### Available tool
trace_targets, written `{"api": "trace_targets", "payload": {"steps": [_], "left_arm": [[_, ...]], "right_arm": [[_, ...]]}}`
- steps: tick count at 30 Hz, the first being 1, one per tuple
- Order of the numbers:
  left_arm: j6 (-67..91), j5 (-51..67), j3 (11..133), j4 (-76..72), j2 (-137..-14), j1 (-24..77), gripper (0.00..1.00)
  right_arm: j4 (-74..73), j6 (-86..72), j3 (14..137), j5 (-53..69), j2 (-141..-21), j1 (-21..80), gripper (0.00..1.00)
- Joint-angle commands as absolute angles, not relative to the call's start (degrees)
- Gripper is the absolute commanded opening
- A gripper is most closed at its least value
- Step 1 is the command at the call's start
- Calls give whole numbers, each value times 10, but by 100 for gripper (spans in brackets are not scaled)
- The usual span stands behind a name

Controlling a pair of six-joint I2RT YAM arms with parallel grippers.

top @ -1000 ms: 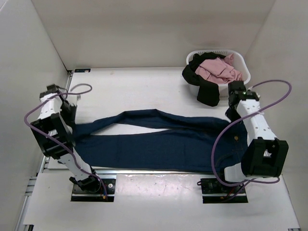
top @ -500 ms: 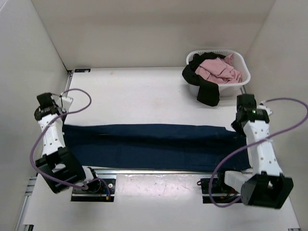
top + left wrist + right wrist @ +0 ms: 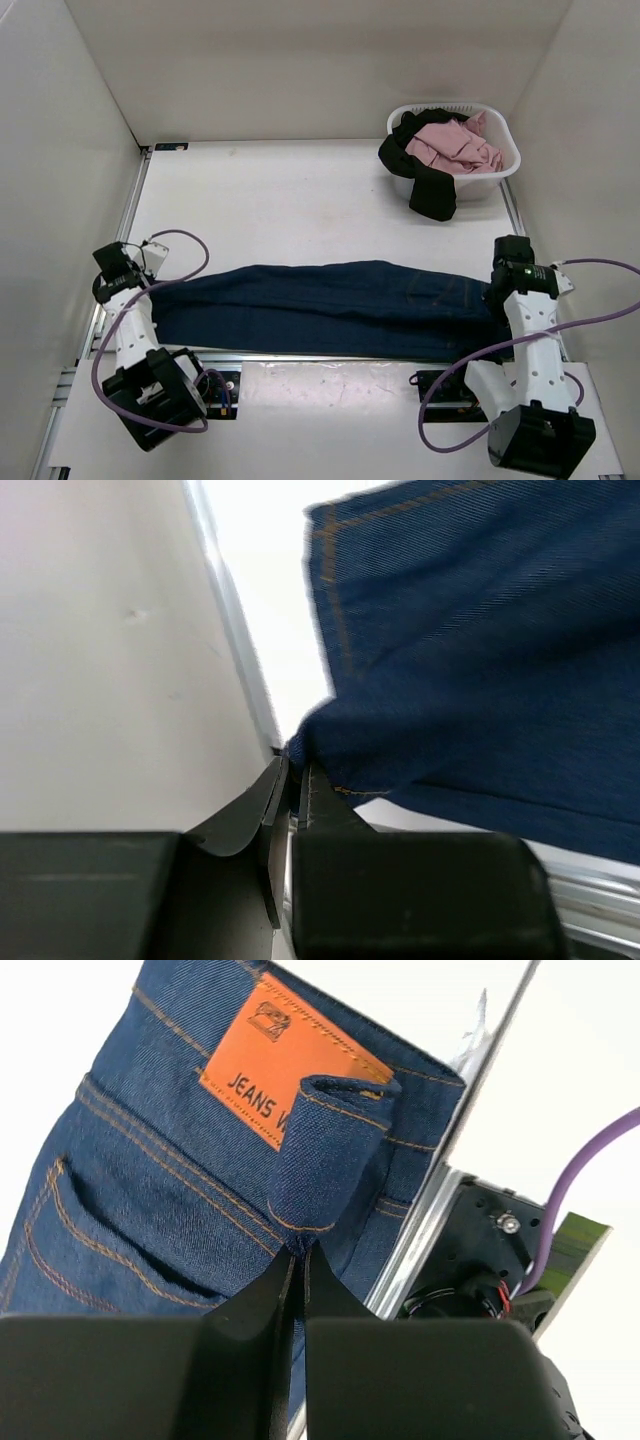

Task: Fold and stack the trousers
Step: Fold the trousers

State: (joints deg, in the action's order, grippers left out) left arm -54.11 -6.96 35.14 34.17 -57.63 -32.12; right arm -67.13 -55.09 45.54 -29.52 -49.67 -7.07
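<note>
The dark navy denim trousers (image 3: pixel 330 305) lie stretched left to right along the table's near edge, folded lengthwise. My left gripper (image 3: pixel 150 283) is shut on the leg-hem end; in the left wrist view the gripper (image 3: pixel 293 770) pinches a fold of the denim (image 3: pixel 480 660). My right gripper (image 3: pixel 497 300) is shut on the waistband end; in the right wrist view the gripper (image 3: pixel 300 1250) clamps a fold of denim beside the orange patch (image 3: pixel 280 1065). A black pair of trousers (image 3: pixel 425 180) hangs over the basket's rim.
A white laundry basket (image 3: pixel 505 160) stands at the back right with pink cloth (image 3: pixel 455 143) inside. White walls close in on the left, back and right. A metal rail (image 3: pixel 330 355) runs along the near edge by the arm bases.
Both grippers have moved toward the near edge, carrying the denim trousers with them. The loose upper leg has come down, so the pair now lies as one flat band.
</note>
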Motion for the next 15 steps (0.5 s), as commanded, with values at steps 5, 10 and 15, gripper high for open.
{"api": "trace_targets", "payload": {"steps": [5,10,15], "left_arm": [[-623,-6,435,266,-614,-399,14],[-667,39,462,266,-657,-461,14],[-722,71,397,266,-621,-482,14]], "right_arm": [[-676,-497,519,-332,-519,-159,0],[-693,-500,492,-319,-489,-164,0],[-699,-521,438,-293,-476,-164,0]]}}
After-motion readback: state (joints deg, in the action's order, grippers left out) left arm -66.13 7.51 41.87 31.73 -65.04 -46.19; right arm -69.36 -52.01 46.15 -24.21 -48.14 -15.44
